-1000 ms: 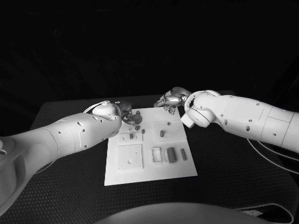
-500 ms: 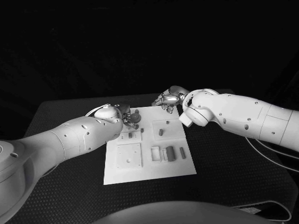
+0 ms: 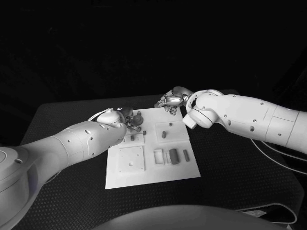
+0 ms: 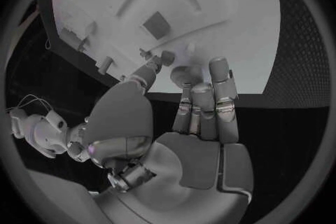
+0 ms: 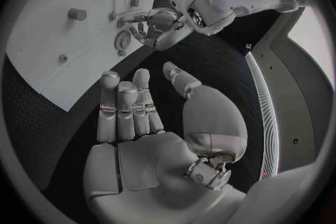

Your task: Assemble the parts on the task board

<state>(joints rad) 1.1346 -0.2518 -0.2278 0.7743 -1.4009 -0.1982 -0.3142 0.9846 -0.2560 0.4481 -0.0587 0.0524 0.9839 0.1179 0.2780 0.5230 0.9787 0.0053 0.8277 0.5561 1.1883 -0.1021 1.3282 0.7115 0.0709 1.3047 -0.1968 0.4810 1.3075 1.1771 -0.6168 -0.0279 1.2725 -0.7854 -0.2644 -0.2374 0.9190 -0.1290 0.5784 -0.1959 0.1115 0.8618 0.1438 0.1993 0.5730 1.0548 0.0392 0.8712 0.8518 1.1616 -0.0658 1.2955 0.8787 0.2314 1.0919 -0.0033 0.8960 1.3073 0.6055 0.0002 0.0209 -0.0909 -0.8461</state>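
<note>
The white task board [image 3: 150, 176] lies in the middle of the table. Small parts rest on it: a short piece [image 3: 164, 135], a dark block [image 3: 173, 156], a slim bar [image 3: 186, 155] and a square plate [image 3: 131, 159]. My left hand [image 3: 129, 120] is low over the board's far left part with fingers mostly closed. Its fingertips [image 4: 218, 65] reach a round part [image 4: 185, 74], also seen as the round disc [image 5: 124, 41] beside the left hand [image 5: 159, 24]. My right hand [image 3: 170, 101] hangs at the board's far edge, fingers [image 5: 125, 107] apart and holding nothing.
Black table surface [image 3: 243, 177] surrounds the board on all sides. A round peg [image 5: 77, 13] and a small stud [image 5: 63, 58] stand on the board [image 5: 42, 33] near my right hand. A cable [image 3: 278, 158] trails along the table's right side.
My left arm has shifted slightly, its hand staying over the board's far left part. The right hand has hardly moved.
</note>
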